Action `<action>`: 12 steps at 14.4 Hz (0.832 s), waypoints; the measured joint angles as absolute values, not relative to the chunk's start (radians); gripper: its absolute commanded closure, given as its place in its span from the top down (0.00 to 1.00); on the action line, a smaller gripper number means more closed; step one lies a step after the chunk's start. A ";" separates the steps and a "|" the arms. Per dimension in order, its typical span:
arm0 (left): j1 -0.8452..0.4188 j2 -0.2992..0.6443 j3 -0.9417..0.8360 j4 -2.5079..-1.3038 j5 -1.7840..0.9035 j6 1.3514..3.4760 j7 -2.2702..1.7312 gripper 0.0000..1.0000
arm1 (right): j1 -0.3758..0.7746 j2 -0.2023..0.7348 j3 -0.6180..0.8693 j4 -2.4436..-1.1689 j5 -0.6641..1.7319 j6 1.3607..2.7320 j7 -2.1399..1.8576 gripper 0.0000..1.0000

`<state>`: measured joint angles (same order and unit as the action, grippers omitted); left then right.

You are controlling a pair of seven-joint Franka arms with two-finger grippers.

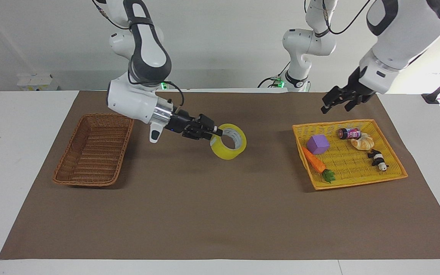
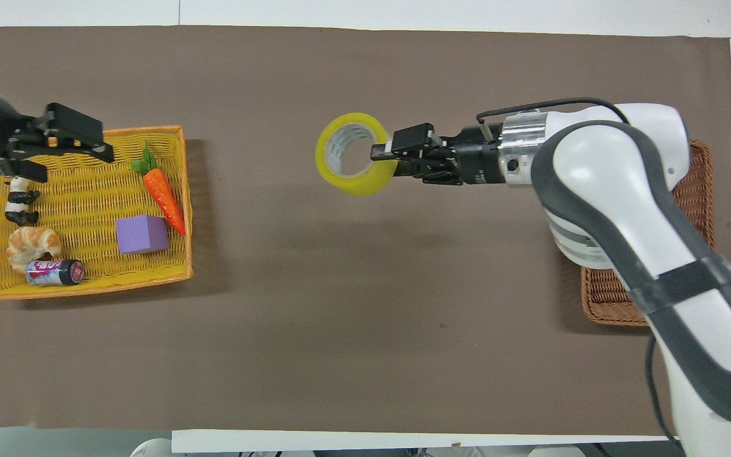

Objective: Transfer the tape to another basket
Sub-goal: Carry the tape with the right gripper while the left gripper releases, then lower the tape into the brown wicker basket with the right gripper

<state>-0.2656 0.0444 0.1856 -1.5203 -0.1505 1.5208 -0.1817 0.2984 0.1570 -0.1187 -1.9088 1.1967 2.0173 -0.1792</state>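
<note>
The tape (image 1: 225, 154) is a yellow roll with a pale core, held in the air over the middle of the brown mat. My right gripper (image 1: 215, 134) is shut on its rim, one finger inside the core. In the overhead view the tape (image 2: 359, 185) hangs off the right gripper (image 2: 383, 151). The brown wicker basket (image 1: 94, 149) stands at the right arm's end of the table, and in the overhead view the right arm mostly hides it (image 2: 606, 298). My left gripper (image 1: 338, 101) is open and empty, raised over the yellow tray; it also shows in the overhead view (image 2: 54, 136).
The yellow flat tray (image 1: 334, 123) at the left arm's end holds a purple cube (image 1: 317, 144), a toy carrot (image 1: 314, 162), a small can (image 1: 349, 133), a croissant (image 1: 363, 143) and a panda figure (image 1: 377, 159).
</note>
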 measured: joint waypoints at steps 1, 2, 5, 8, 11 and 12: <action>-0.225 0.044 0.186 -1.518 -0.114 1.521 -0.115 1.00 | 0.237 0.155 -0.120 -1.908 1.176 1.967 -0.214 0.00; -0.190 0.044 0.187 -1.515 -0.077 1.521 -0.041 1.00 | 0.167 0.154 -0.122 -1.907 1.155 1.909 -0.252 0.00; -0.116 0.044 0.187 -1.513 -0.035 1.522 0.075 1.00 | -0.079 0.152 -0.128 -1.882 1.064 1.692 -0.363 0.00; -0.105 0.044 0.186 -1.515 -0.031 1.531 0.085 1.00 | -0.324 0.152 -0.130 -1.852 0.894 1.523 -0.497 0.00; -0.102 0.044 0.184 -1.515 -0.028 1.539 0.085 1.00 | -0.497 0.186 -0.131 -1.858 0.774 1.435 -0.699 0.00; -0.101 0.044 0.184 -1.515 -0.028 1.540 0.085 1.00 | -0.523 0.212 -0.131 -1.859 0.754 1.432 -0.758 0.00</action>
